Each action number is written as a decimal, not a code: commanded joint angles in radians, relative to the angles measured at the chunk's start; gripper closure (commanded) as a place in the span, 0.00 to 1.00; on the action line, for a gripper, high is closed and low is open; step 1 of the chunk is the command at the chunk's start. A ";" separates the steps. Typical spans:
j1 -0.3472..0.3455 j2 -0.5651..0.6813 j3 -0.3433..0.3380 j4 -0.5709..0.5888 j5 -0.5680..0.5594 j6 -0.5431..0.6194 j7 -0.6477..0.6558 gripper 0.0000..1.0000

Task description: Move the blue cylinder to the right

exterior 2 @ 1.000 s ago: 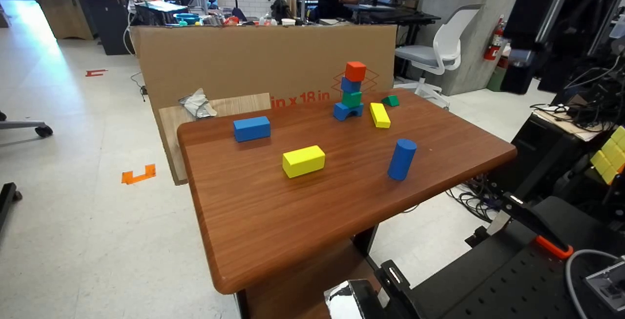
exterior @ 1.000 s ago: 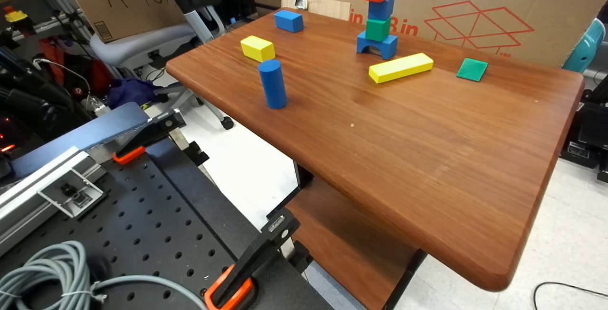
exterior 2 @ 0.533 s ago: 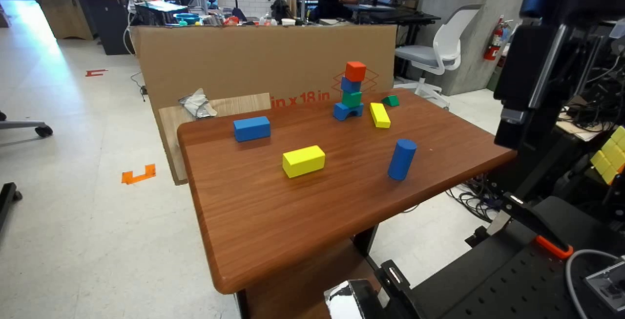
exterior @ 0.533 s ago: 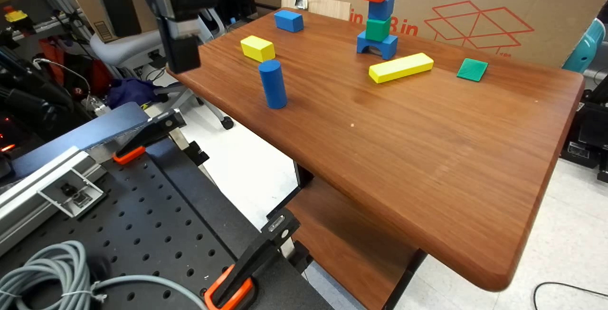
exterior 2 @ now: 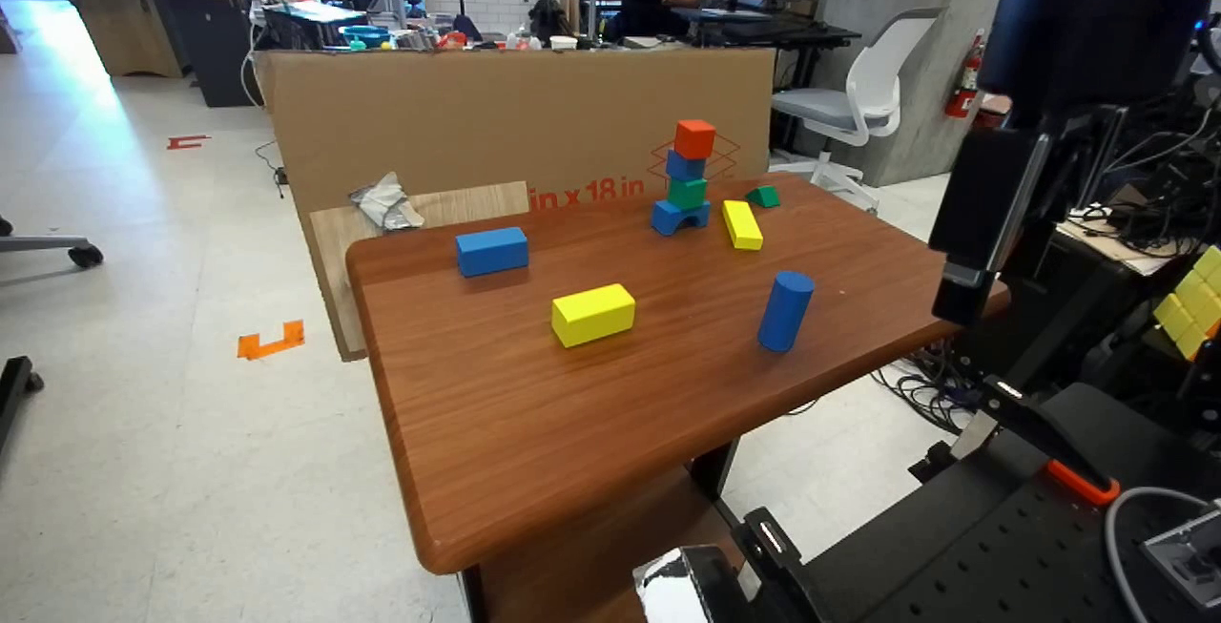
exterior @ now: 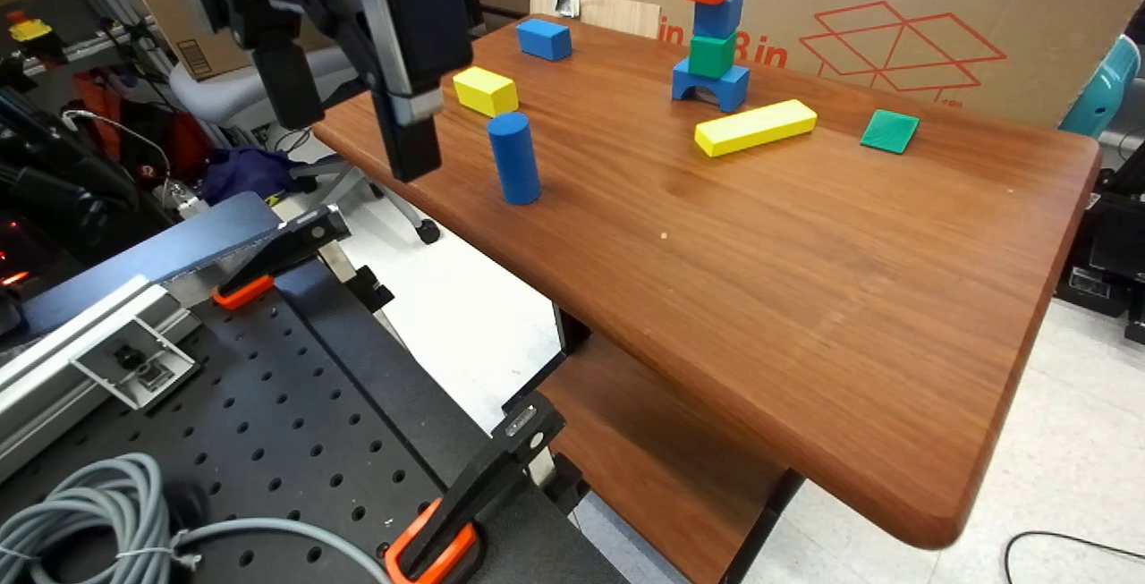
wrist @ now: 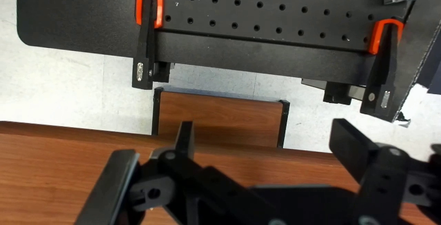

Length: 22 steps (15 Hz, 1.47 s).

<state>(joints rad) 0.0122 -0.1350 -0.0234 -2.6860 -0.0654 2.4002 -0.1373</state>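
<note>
Wrist view shows jaws spread, empty. The blue cylinder (exterior: pixel 514 159) stands near the robot-side edge of the worktop (exterior: pixel 805 253), grasp and rightward move both, I judge, undone.

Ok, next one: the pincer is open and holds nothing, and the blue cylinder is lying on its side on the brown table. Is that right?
Not quite: the blue cylinder isn't on its side; it stands upright on the brown table, as both exterior views show. The rest is right: the pincer is open and holds nothing.
</note>
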 commanded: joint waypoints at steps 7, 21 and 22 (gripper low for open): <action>-0.001 0.165 0.041 0.065 -0.106 0.133 0.181 0.00; 0.066 0.366 0.023 0.234 -0.173 0.196 0.372 0.00; 0.070 0.379 0.020 0.251 -0.173 0.195 0.379 0.00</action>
<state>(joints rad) 0.0632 0.1932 0.0116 -2.4910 -0.2184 2.5748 0.2019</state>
